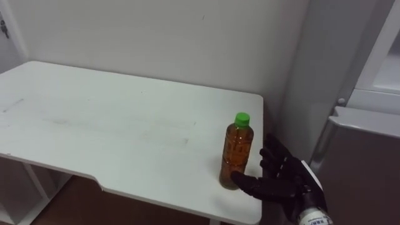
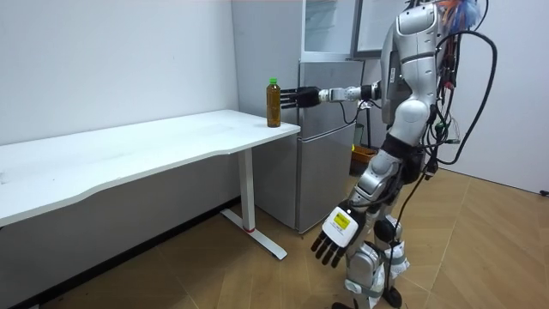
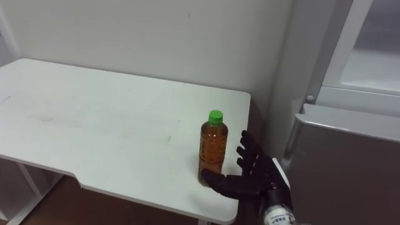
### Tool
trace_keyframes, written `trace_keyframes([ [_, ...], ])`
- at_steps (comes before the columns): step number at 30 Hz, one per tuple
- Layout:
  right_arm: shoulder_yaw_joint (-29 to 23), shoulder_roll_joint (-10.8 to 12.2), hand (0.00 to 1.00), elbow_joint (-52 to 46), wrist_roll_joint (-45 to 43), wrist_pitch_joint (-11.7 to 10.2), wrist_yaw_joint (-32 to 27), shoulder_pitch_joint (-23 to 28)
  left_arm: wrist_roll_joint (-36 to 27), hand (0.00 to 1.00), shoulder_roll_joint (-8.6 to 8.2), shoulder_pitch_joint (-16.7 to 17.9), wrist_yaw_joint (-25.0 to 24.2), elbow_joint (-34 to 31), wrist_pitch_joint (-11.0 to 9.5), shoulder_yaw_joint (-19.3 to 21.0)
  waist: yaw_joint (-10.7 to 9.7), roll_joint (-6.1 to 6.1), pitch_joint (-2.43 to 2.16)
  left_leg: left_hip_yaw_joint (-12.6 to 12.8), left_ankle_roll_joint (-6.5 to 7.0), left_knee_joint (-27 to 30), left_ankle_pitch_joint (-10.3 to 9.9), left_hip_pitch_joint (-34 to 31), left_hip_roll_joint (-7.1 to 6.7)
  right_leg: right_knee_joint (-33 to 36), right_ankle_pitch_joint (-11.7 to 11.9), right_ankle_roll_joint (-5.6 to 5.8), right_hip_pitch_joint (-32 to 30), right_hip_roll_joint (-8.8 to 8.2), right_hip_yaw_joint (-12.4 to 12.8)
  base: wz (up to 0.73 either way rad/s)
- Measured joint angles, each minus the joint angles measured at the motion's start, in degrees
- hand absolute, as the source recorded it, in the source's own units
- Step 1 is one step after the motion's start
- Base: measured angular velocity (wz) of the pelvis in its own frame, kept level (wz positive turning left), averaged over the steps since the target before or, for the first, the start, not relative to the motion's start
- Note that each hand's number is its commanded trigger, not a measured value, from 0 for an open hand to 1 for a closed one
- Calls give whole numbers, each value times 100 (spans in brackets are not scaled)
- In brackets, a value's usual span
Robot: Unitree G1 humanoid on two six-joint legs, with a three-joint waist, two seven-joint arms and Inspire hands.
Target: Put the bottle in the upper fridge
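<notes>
The bottle (image 1: pixel 236 150) stands upright on the white table (image 1: pixel 112 119), near the table's right corner, low and right of the middle in the eye view. It has a green cap and brown drink inside. The black right hand (image 1: pixel 284 178) comes in from the lower right and sits just beside the bottle. Its fingers are spread out straight and it holds nothing. Its thumb reaches the bottle's foot, but I cannot tell if it touches. The grey fridge (image 1: pixel 365 169) stands along the right edge, just past the table's end. Its upper part (image 1: pixel 387 69), at the top right, shows white inside. A pale wall (image 1: pixel 156 31) runs behind the table. In the room view the left hand (image 2: pixel 336 233) hangs low near the bottom middle, fingers loose and empty.
</notes>
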Motion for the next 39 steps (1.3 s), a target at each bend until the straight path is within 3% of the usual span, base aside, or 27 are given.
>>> trace_keyframes([
  [12, 65, 16, 0, 367, -23, 1, -435, -330, 9, 0, 1, 7, 126, 66, 127, -99, 120, -26, 6, -134, -7, -2, 25, -50, -54, -11, 0, 0, -8, -5, -114, 5],
  [18, 68, 39, 0, 366, -36, 1, -547, -331, 11, 0, 1, 26, 118, 64, 153, -100, 161, -81, 53, -173, -11, -3, 31, -90, -58, -13, -1, 0, -19, -4, -133, 1],
  [33, 67, 195, 0, 366, -245, 0, -727, -487, 68, 0, -3, 155, 54, 55, 164, -101, 251, -89, 41, -265, -9, 62, 40, -106, -83, -17, -1, 1, 22, -18, -282, 3],
  [39, 72, 195, 0, 423, -237, 0, -761, -516, 55, 0, -2, 235, -32, 56, 277, -106, 258, -88, 42, -270, -7, 50, 47, -76, -84, -17, -2, 3, 89, -19, -284, 0],
])
